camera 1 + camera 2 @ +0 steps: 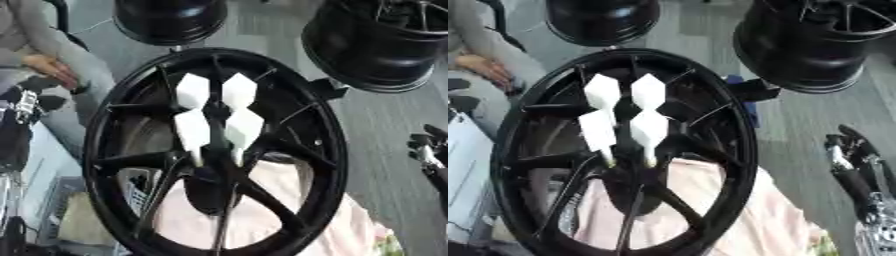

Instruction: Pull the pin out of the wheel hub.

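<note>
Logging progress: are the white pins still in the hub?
In. Four white pins stand in the wheel hub; the right robot hand is apart, untouching.

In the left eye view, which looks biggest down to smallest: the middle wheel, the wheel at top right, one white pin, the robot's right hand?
1. Middle wheel, partly because it is nearest.
2. Top-right wheel, partly cut off.
3. White pin and right hand: look alike, hand cut off.

The big wheel (214, 150) looks like black metal, its spokes smooth with a dull sheen. Four white pins (214, 117) at its centre look matt, like plastic. Behind it lies soft pink cloth (737, 215). Two more rims (381, 42) beyond shine glossy black on grey flooring (798, 120).
</note>
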Controlling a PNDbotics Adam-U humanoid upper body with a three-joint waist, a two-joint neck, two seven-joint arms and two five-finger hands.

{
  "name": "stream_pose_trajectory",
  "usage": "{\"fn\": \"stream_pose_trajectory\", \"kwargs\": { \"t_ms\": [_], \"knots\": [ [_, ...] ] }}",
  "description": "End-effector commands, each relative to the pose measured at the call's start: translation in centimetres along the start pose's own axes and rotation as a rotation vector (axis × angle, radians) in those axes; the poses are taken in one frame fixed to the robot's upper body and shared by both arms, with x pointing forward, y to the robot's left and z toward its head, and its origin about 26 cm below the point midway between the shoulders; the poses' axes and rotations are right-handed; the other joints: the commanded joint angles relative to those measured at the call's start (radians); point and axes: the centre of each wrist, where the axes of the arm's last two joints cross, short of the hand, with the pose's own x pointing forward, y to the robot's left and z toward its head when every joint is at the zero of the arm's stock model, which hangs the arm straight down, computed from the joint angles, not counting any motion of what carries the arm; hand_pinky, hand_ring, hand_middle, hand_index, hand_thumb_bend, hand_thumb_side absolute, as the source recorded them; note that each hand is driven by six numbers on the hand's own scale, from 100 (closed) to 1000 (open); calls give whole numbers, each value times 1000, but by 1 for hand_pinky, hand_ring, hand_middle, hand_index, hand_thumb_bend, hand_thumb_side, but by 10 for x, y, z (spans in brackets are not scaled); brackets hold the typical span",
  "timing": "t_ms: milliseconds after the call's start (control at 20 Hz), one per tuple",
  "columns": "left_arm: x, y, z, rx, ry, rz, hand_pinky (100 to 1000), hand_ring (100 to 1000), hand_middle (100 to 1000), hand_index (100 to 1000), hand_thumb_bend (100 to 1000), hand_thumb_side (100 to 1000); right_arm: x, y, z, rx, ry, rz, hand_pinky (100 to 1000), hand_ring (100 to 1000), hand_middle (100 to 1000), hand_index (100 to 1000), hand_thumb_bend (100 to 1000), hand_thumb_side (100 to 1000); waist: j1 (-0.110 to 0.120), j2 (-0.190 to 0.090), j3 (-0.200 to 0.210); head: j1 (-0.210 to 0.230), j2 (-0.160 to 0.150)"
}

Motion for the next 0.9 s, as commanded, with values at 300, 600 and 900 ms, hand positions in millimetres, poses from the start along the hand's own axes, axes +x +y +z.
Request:
{"fn": "stream_pose_trajectory", "kwargs": {
  "t_ms": [300,600,900],
  "knots": [
    [75,36,-71,-377,-347,-363,771,681,736,780,213,530,7,-7,-3,16,-24,30,806,800,735,893,100,486,16,-27,-25,7,5],
    [103,20,-105,-853,-513,-667,789,733,756,814,336,452,6,-7,-3,37,-22,39,806,800,735,893,100,485,28,-36,-45,21,5],
    [124,-22,-127,-1224,-723,-953,811,784,773,845,447,276,5,-9,-2,49,-14,50,806,800,735,893,100,486,39,-46,-56,24,5]
  ]
}}
